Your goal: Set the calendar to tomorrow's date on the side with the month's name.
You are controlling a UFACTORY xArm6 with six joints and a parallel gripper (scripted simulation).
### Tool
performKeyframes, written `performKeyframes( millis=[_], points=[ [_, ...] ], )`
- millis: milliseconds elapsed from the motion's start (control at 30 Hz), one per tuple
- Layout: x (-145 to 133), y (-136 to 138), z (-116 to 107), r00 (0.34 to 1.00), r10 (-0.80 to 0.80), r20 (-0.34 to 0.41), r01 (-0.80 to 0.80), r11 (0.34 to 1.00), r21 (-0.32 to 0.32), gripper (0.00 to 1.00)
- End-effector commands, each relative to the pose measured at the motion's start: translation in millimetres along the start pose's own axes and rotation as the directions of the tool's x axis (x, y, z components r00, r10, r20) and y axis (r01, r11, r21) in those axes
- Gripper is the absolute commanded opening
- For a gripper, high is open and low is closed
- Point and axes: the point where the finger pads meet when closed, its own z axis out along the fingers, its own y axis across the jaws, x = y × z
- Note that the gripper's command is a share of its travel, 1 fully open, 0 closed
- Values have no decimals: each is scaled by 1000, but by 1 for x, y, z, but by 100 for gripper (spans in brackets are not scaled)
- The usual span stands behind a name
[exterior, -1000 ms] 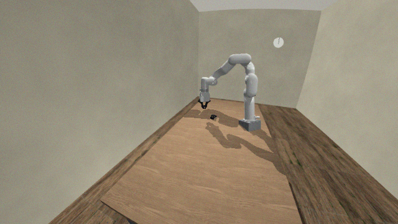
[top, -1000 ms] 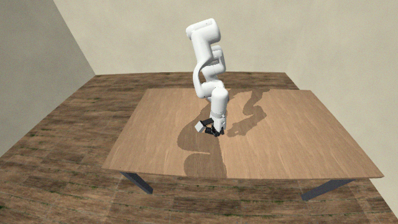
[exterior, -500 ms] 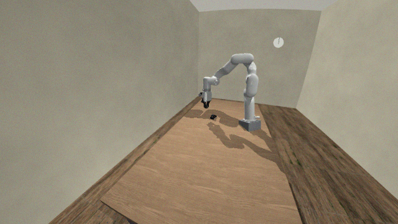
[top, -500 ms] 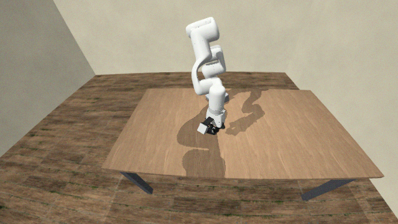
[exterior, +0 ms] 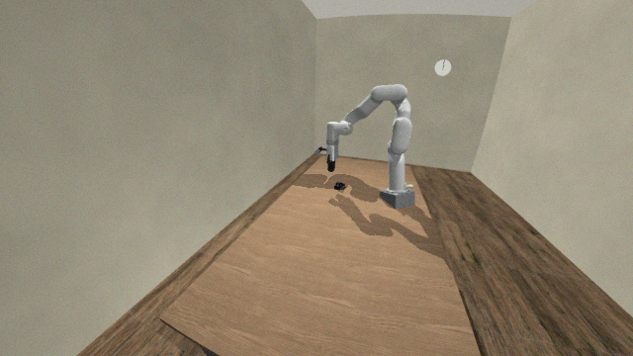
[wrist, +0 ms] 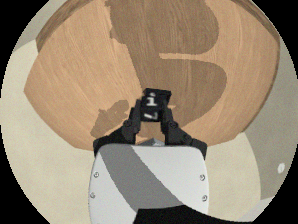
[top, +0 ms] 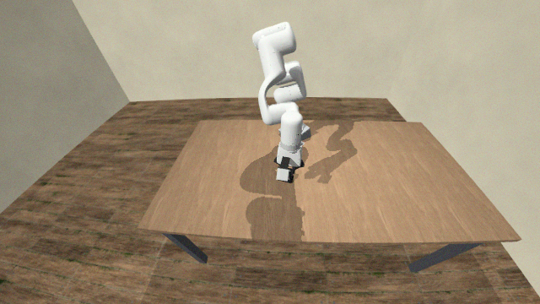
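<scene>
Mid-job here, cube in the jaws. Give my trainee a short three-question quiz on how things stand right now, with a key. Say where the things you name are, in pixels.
1. True or false: the gripper (top: 289, 177) (exterior: 330, 167) (wrist: 151, 106) is shut on a black cube (wrist: 151, 106) that bears white markings.
2. Where is that cube?
A) standing on the tray's floor
B) lying on the floor of the room
C) held up above the table (top: 401, 190) (exterior: 321, 277) (wrist: 75, 75)
3. Fill in: in the exterior view, a round white ____ (exterior: 443, 67) hangs on the far wall.

Key: 1 true; 2 C; 3 clock.
</scene>
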Motion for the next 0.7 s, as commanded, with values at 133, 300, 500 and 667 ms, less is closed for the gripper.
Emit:
performKeyframes(
  millis=[133, 300, 500, 667],
  points=[
    [-11, 8, -2, 957, -290, -3, 290, 957, 16, 27],
    [-17, 12, -2, 910, -414, -5, 414, 910, 16, 27],
    [-24, 16, -2, 825, -566, -8, 566, 824, 14, 27],
    [-31, 20, -2, 731, -682, -10, 682, 731, 13, 27]
  ],
)
